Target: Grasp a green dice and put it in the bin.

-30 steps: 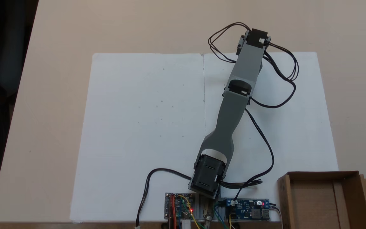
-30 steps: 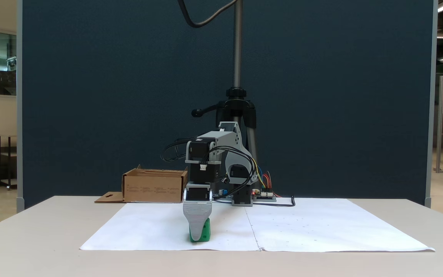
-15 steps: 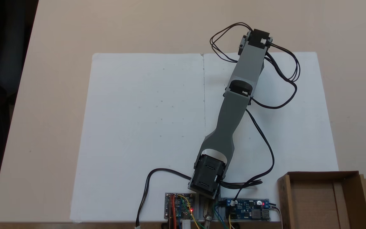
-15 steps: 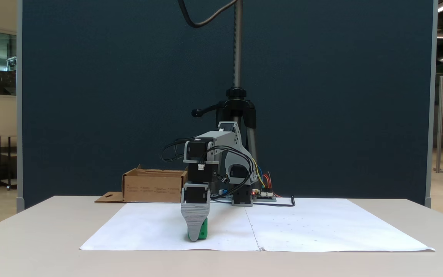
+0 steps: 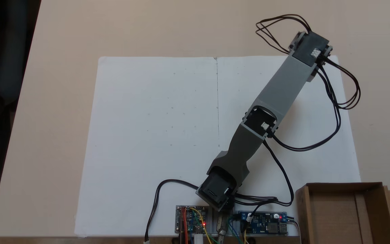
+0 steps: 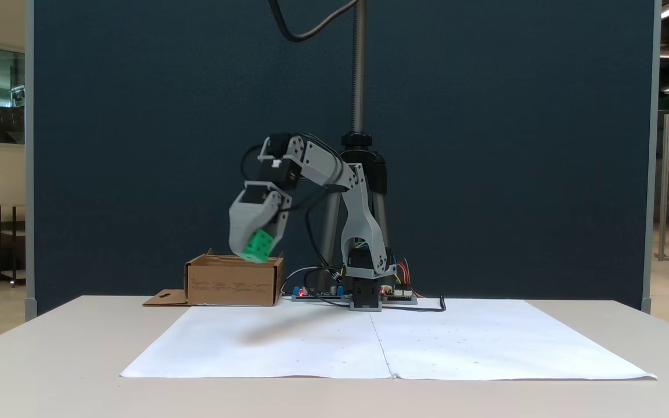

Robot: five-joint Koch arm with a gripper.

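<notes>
Green dice [image 6: 256, 245] aloft — bin [image 6: 231, 283] beyond

Green dice [image 6: 256, 246] aloft above bin [image 6: 233, 282]

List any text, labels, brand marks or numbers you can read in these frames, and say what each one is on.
No text here can be read.
The bin: faint dark print on its front wall, too small to read.
The two circuit boards: any markings are too small to read.
The green dice in the gripper: dark pips, count unclear.
The white paper: stray specks, no writing.
</notes>
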